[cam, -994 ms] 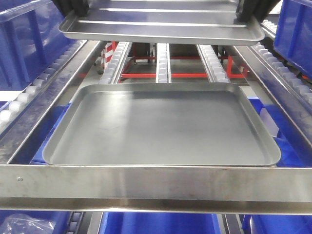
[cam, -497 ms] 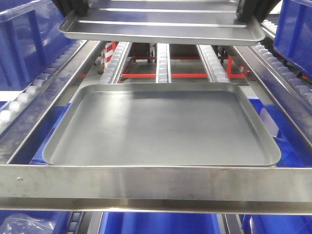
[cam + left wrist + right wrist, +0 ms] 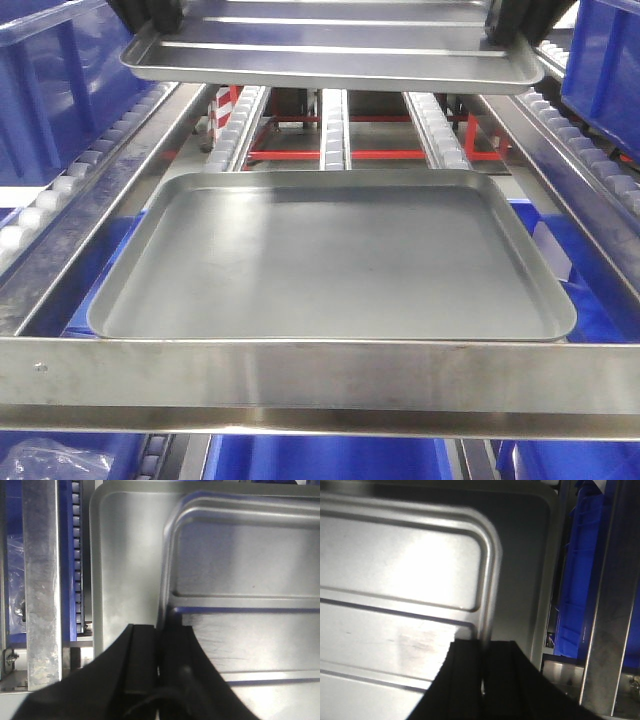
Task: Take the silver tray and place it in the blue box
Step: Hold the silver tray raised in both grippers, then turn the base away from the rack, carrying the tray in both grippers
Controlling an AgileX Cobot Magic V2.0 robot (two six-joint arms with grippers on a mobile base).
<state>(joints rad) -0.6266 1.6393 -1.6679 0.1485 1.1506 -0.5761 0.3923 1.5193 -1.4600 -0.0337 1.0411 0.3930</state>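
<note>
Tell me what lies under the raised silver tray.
Below the silver tray lies the larger dull grey tray on the roller rack, blue box showing beneath it. In the wrist views the silver tray hides most of the grey tray's floor.

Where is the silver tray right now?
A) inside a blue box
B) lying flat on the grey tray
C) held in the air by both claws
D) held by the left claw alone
C: the silver tray hangs clear above the grey tray, with the left claw and the right claw each shut on its rim at opposite ends.
</note>
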